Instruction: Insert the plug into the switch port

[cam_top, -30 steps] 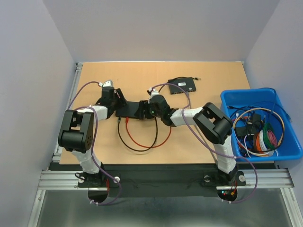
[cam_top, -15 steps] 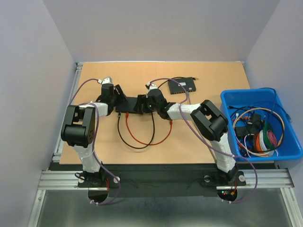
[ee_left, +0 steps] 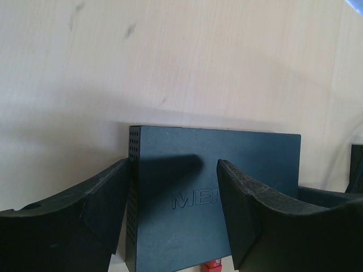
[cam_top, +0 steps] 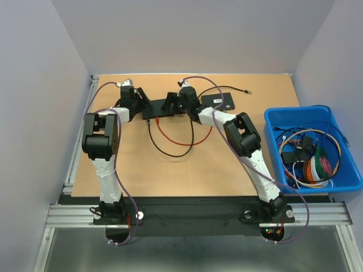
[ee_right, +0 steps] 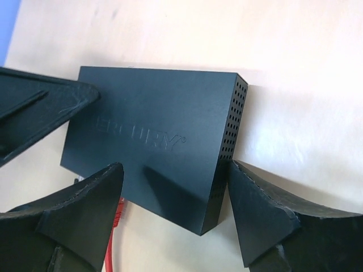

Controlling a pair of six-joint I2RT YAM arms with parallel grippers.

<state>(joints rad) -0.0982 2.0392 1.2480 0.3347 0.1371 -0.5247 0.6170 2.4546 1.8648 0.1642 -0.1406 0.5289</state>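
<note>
Left end effector (ee_left: 173,190) and right end effector (ee_right: 176,181) spread wide, straddling the switch (ee_left: 215,150) — red plug (ee_right: 117,211) seemingly at its port. Next: verify seating.

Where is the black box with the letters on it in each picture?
Top external: the switch lies far back, left of middle.
Left wrist: the switch fills the lower middle.
Right wrist: the switch sits in the middle.
Shared landmark: the red cable by the switch; left wrist bottom edge, right wrist lower left.
</note>
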